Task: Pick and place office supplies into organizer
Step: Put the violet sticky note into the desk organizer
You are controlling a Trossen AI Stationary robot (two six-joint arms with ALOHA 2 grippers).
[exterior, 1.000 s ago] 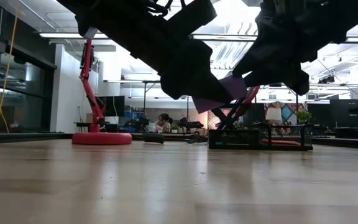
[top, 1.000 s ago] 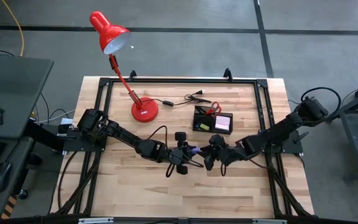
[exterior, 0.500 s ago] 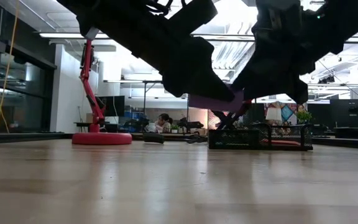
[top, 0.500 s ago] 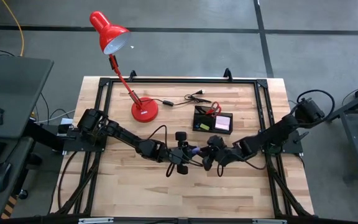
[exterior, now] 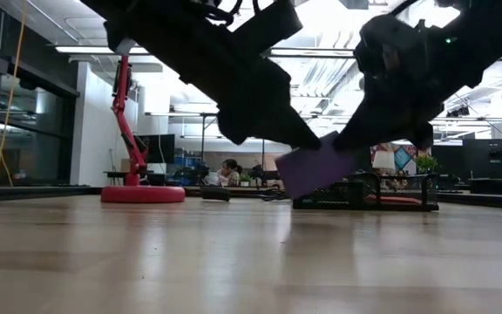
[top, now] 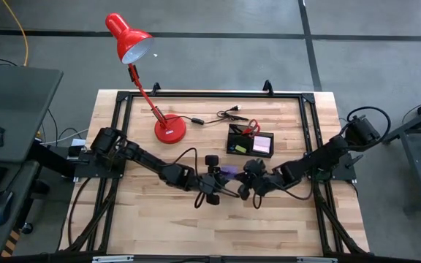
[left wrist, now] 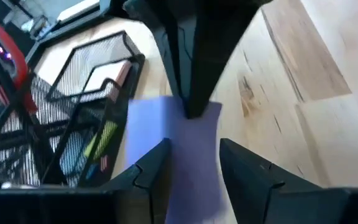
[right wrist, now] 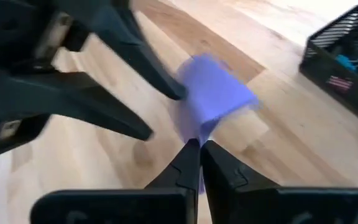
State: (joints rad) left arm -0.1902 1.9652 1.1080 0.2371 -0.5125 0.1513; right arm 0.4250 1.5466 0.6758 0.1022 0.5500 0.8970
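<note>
A purple square note pad (top: 229,172) hangs in the air over the middle of the table, between my two grippers. My left gripper (top: 223,177) reaches it from the table's left, and my right gripper (top: 240,179) from the right. Both are shut on the pad. In the low view the pad (exterior: 316,170) slants down below both sets of fingertips. The black mesh organizer (top: 251,140) stands just beyond, toward the far edge. It holds a pink note pad (top: 262,145), red-handled scissors (top: 251,128) and a small yellow piece (top: 238,148). My left gripper has the pad's near part (left wrist: 194,180) between its two fingers (left wrist: 241,171), filling the gap between them. It comes slanting down from the table's left. Which sides or faces the fingers press I cannot tell, as one finger covers part of the pad. My right gripper pinches the pad's edge (right wrist: 199,132) between its two closed fingers. This is the edge away from my left gripper. The fingers slant down from the table's right. The pad is lifted clear of the table and tilted, its free end lower (exterior: 308,187).
A red desk lamp (top: 169,130) stands far left of the organizer, with a black cable and plug (top: 221,115) beside it. A black metal frame (top: 123,98) borders the wooden table. Bare wood lies toward the near edge.
My right gripper has sunk a little, rolled slightly and shut on the pad's edge. The pad was already tilted half a second ago. It has turned, and its free end has swung down toward the table.
</note>
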